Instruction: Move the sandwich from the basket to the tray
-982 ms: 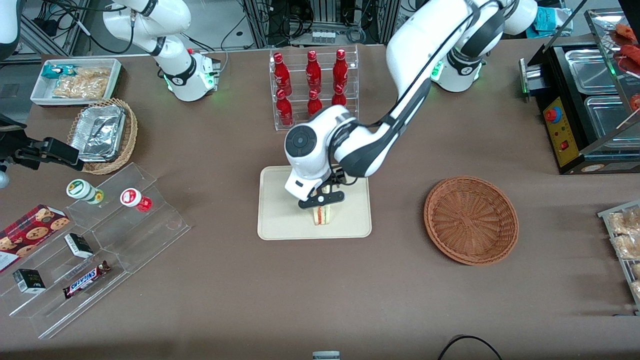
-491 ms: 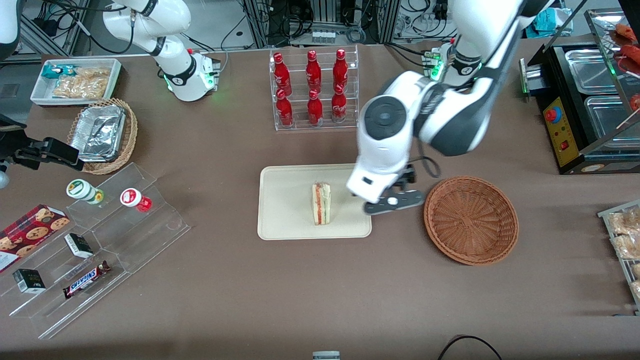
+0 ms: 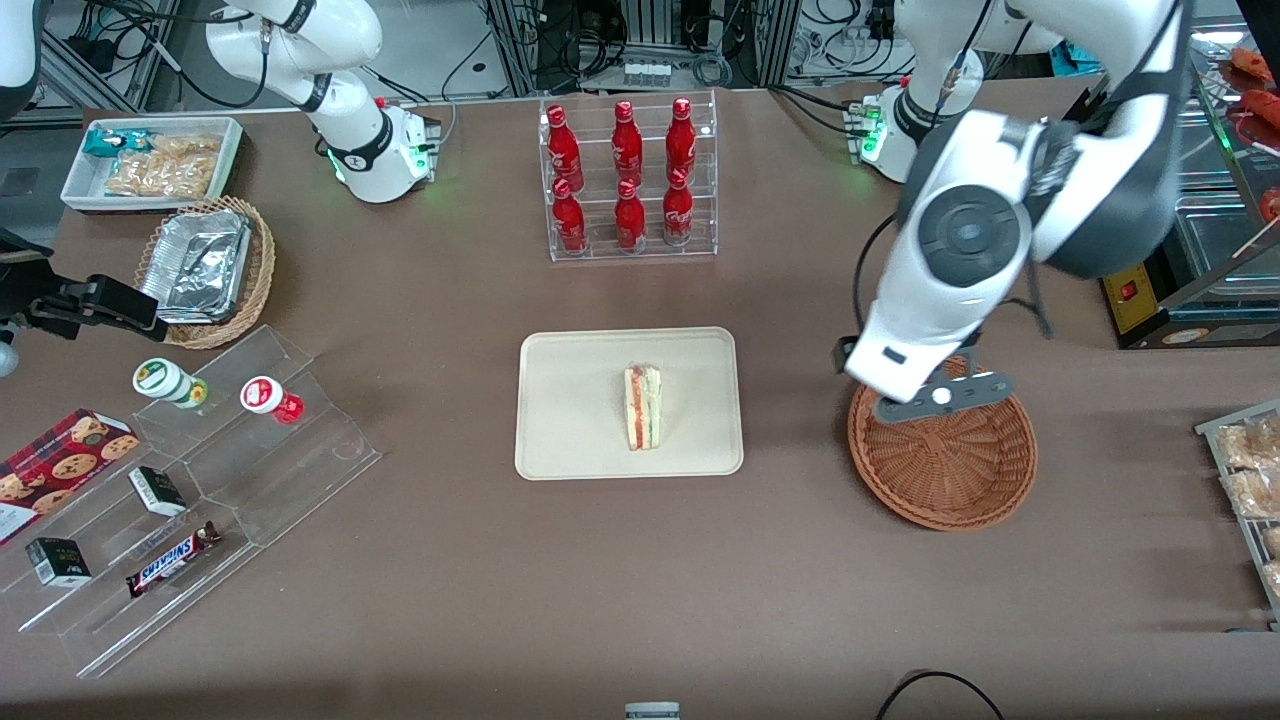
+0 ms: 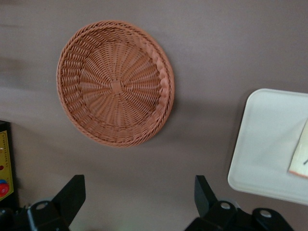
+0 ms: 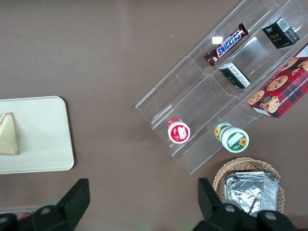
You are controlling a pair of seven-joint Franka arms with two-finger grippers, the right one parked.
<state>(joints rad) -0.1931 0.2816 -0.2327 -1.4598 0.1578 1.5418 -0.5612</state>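
Note:
The sandwich (image 3: 643, 406) stands on edge on the cream tray (image 3: 570, 420), its red and green filling showing; part of it also shows in the left wrist view (image 4: 300, 156) and in the right wrist view (image 5: 8, 134). The reddish-brown wicker basket (image 3: 945, 470) is empty and sits beside the tray toward the working arm's end; it shows whole in the left wrist view (image 4: 115, 82). My left gripper (image 4: 139, 195) is open and empty, raised above the basket's rim nearest the tray (image 4: 269, 144). In the front view the arm's wrist hides the fingers.
A clear rack of red bottles (image 3: 627, 180) stands farther from the camera than the tray. A black food warmer (image 3: 1170, 200) is at the working arm's end. A clear stepped display (image 3: 190, 490) with snacks and a tan basket of foil containers (image 3: 205, 270) lie toward the parked arm's end.
My left gripper has let go of the sandwich, left it standing on the tray, and swung sideways and up to above the basket.

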